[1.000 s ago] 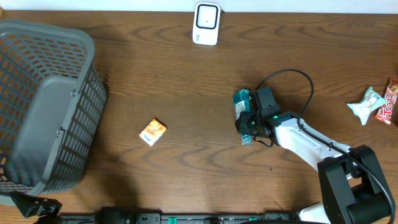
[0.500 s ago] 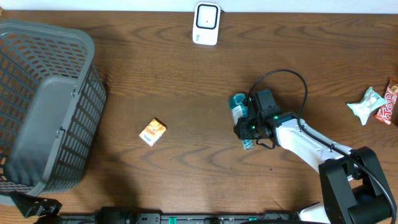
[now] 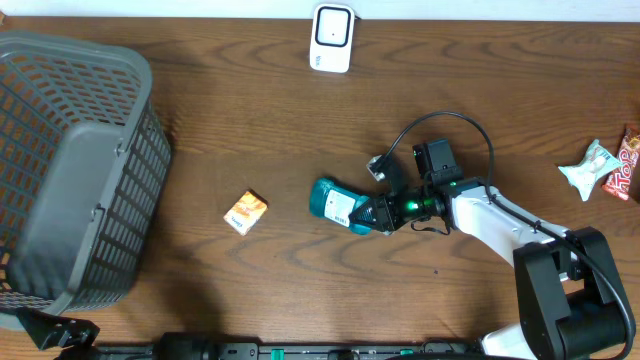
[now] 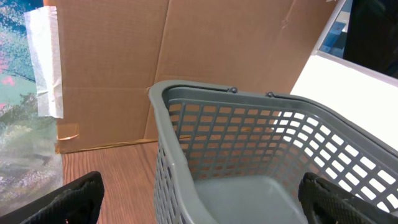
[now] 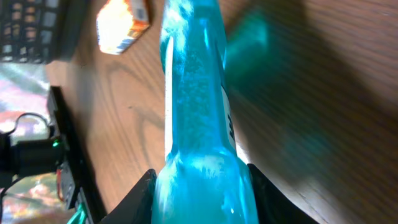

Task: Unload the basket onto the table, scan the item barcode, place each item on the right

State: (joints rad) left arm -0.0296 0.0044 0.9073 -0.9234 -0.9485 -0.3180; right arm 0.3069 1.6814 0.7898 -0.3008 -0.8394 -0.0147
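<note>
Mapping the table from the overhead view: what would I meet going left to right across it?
Grey basket → small orange box → teal bottle → right gripper holding it → pale green packet → red packet. The white scanner is left out, since it shares the bottle's span.

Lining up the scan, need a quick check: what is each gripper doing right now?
Left gripper: open, holding nothing.
Right gripper: closed on the translucent teal bottle by its neck end.
</note>
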